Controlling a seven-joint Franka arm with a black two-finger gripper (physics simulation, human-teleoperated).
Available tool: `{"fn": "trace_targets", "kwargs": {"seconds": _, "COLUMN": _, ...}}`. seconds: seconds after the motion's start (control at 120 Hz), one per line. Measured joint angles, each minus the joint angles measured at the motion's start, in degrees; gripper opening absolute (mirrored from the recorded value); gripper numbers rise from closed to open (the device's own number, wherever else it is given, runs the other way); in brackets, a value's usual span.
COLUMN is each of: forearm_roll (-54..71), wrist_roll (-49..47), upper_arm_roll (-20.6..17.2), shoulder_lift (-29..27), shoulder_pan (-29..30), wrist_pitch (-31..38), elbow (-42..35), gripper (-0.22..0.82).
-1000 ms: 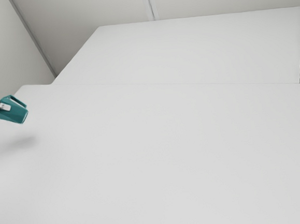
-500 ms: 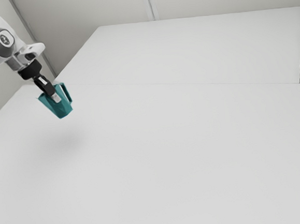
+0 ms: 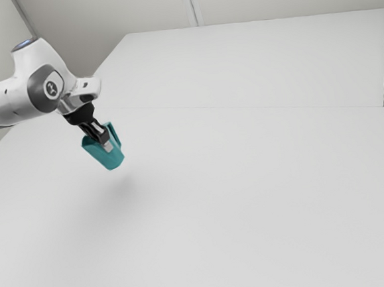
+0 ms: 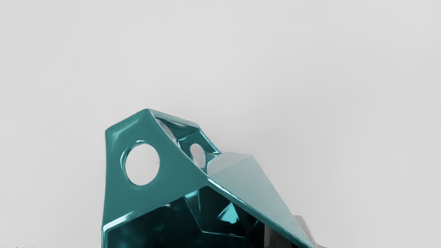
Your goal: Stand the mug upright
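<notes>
Our gripper (image 3: pixel 107 145) is closed on the mug (image 3: pixel 102 155), pinching its wall: in the wrist view one finger (image 4: pixel 274 238) shows within the mouth and the other (image 4: pixel 300 222) outside it. The mug hangs at our gripper's tips, clear of the table (image 3: pixel 249 199), which lies below the gripper, with a soft shadow (image 3: pixel 120 190) beneath.

What we must mind is the mug's long axis. It runs roughly along the slant of our gripper: the mouth opens back toward the hand, and the base points away from it, down and toward the exterior view's right. The handle (image 3: pixel 115 134) stands out past the gripper on that same side (handy for reading the tilt).

So we judge that the mug is the right way up in the main, yet leaning. The next move, as we see it, is to swing our gripper nearer to plumb, bringing the base squarely beneath it, then lower until the base meets the table. If we let go at this lean, an edge would land first and the mug could topple.
</notes>
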Motion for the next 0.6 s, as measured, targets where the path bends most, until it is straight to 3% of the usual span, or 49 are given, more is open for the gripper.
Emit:
{"fn": "trace_targets", "kwargs": {"seconds": 0.383, "forearm_roll": 8.8, "wrist_roll": -14.7, "upper_arm_roll": -0.3, "shoulder_lift": 2.2, "shoulder_pan": -6.3, "wrist_pitch": 11.9, "elbow": -7.6, "gripper": -0.18}}
{"fn": "trace_targets", "kwargs": {"seconds": 0.6, "forearm_roll": 10.2, "wrist_roll": -20.6, "upper_arm_roll": -1.4, "shoulder_lift": 6.7, "shoulder_pan": -4.2, "wrist_pitch": 15.1, "elbow": -7.6, "gripper": -0.18}}
